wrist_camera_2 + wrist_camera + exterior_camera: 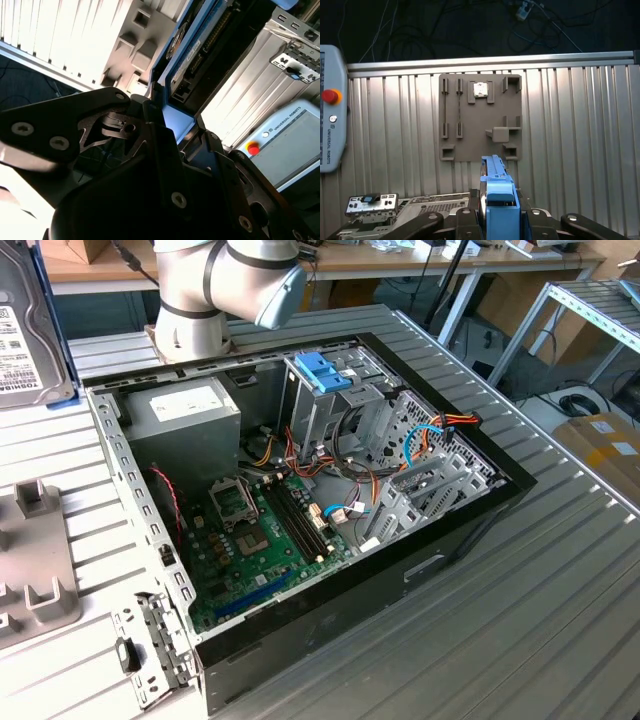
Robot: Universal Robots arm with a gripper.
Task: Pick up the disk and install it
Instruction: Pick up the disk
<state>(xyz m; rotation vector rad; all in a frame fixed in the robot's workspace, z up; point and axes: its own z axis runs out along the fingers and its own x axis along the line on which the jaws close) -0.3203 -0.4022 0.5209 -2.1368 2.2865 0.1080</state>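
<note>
The disk (pixel 25 325) hangs in the air at the exterior view's far left, above the ribbed table; its black-and-silver face, white label and blue carrier edge show. In the first wrist view the blue carrier (pixel 498 197) stands edge-on between the black fingers of my gripper (pixel 498 217), which is shut on it. The second wrist view has the disk (pixel 197 57) seen from its connector side, rising out of the gripper (pixel 170 125). The disk is well off to the left of the open computer case (pixel 480 510), not over it.
Inside the case are a grey power supply (pixel 185 415), a metal drive cage with a blue bracket (pixel 322 372), loose cables and the green motherboard (pixel 265 540). A grey fixture plate (pixel 480 117) lies on the table below the gripper. A teach pendant (pixel 330 125) lies beside it.
</note>
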